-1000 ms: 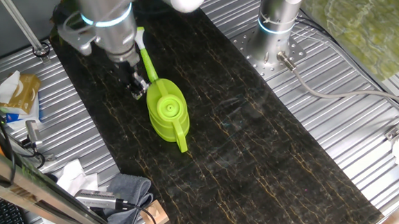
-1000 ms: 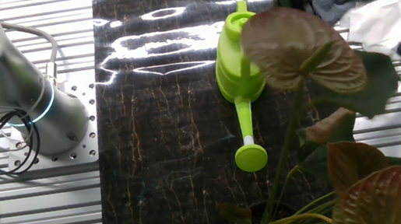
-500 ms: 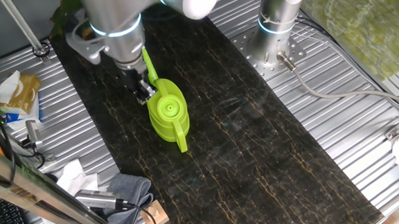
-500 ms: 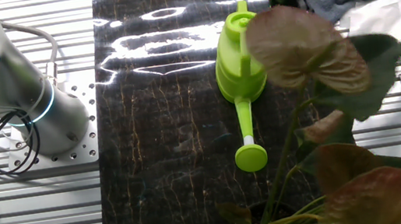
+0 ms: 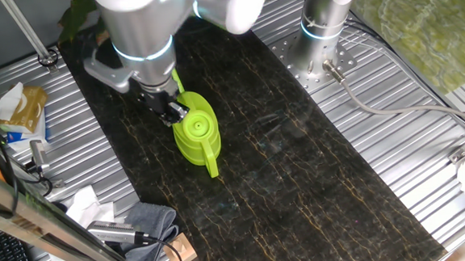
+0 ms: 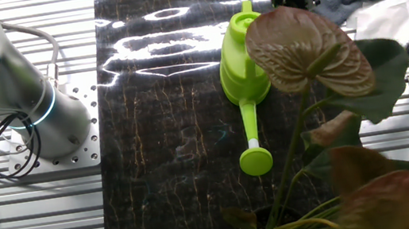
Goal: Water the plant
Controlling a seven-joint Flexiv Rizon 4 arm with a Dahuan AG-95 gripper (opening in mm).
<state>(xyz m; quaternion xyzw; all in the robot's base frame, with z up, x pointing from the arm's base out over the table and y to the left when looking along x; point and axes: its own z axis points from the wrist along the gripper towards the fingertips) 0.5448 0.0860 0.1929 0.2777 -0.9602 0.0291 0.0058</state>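
1. Gripper (image 5: 175, 111) hangs above and beside the can (image 5: 195, 134); fingers' state: cannot tell.
2. Plant (image 6: 317, 58) stands at the counter's (image 5: 300, 183) far end, beyond the spout, well placed for pouring.

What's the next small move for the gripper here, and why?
Probably make sure the gripper is open, ease it across onto the watering can's handle and close. It hovers above and beside the can, the can still rests on the table, and whether the gripper is open or closed cannot be told. The plant is unwatered.

One plant (image 6: 319, 74), one watering can (image 5: 194, 133) (lime-green), two arms (image 5: 141, 31).
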